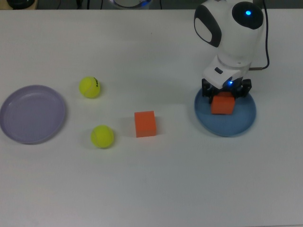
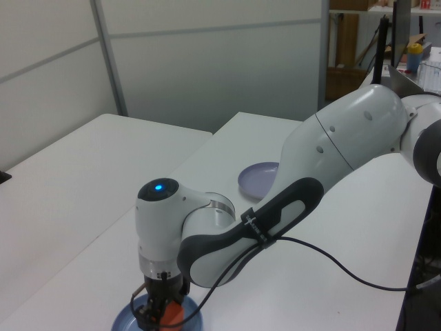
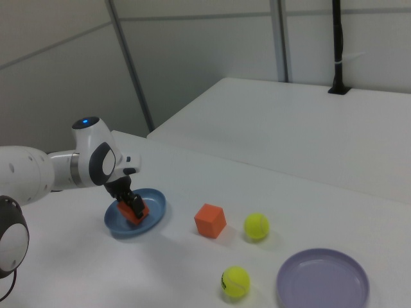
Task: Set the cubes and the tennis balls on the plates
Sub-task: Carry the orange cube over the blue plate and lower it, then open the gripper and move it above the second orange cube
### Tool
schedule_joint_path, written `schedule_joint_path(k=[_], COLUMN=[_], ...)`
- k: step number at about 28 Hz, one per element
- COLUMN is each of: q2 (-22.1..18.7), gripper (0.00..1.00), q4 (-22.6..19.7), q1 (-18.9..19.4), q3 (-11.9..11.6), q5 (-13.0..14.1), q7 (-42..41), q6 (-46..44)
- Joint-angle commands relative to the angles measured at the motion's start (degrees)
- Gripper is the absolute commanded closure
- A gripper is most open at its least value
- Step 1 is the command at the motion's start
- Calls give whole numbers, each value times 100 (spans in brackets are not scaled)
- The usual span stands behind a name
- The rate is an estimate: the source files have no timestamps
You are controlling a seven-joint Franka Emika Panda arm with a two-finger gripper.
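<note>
My gripper (image 1: 223, 98) is opening to let go of an orange cube (image 1: 222, 107) low inside the blue plate (image 1: 236, 127) at the top view's right. In the right view the gripper (image 3: 131, 204) is releasing the cube (image 3: 136, 214), tilted, in that plate (image 3: 157, 204). A second orange cube (image 1: 145, 124) sits on the table near the middle. Two tennis balls (image 1: 89, 87) (image 1: 102, 136) lie left of it, the upper one with a black mark. The lavender plate (image 1: 32, 113) lies at the far left with nothing on it.
The white arm (image 2: 324, 158) stretches across the table in the left view, trailing a black cable (image 2: 331, 265). The lavender plate (image 2: 258, 179) shows behind it. Grey wall panels and a second white table (image 3: 308, 122) stand beyond.
</note>
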Motion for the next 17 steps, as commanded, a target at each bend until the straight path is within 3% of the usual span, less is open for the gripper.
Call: schedule_joint_path(k=[1,10,17], q2=[-131,-712,-738], gripper=[0,0,0], q4=[154,268,374], q1=[65,-101,-400], q3=[-80,-176,-827], q5=[-107,-20,68], q7=[132,-570,-2037], q6=[-44,-439,-651])
